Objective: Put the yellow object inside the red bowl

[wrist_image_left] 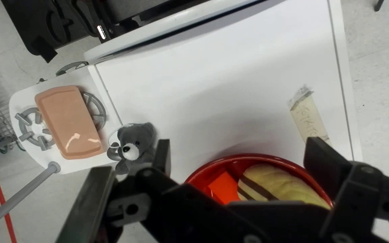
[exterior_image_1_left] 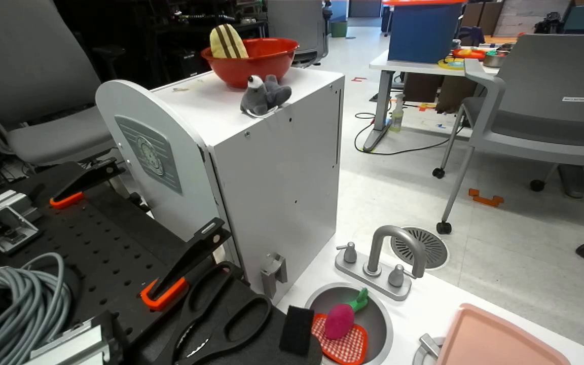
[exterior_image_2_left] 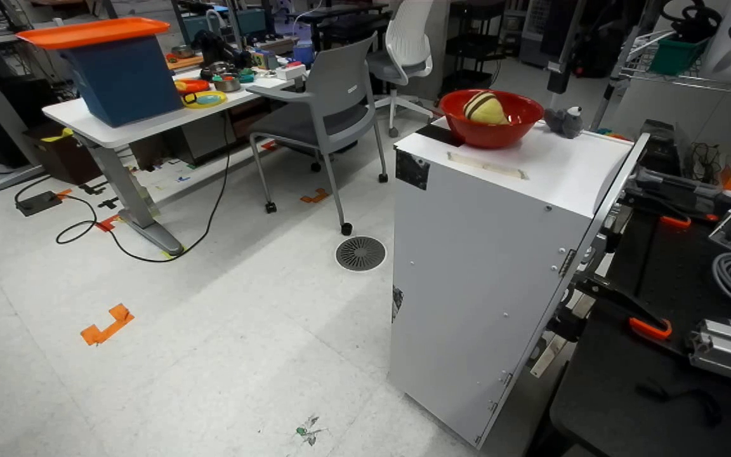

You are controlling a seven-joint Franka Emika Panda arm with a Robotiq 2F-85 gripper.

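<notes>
Clearly the fingers (wrist_image_left: 328, 168) stand wide, holding nothing; in the wrist view the yellow object (wrist_image_left: 279, 185) lies inside the red bowl (wrist_image_left: 208, 173), toward their four o'clock, long axis ten-to-four.

Lump (exterior_image_1_left: 227, 43) rested inside the bowl (exterior_image_1_left: 266, 63), bowl stood on the cabinet (exterior_image_1_left: 282, 152), in an exterior view toy bear (exterior_image_1_left: 261, 99) sat before the bowl near the cabinet's edge, toy vegetable (exterior_image_1_left: 340, 322) lay in the sink (exterior_image_1_left: 379, 329), faucet (exterior_image_1_left: 375, 253) behind it, tray (exterior_image_1_left: 497, 339) to the right
</notes>
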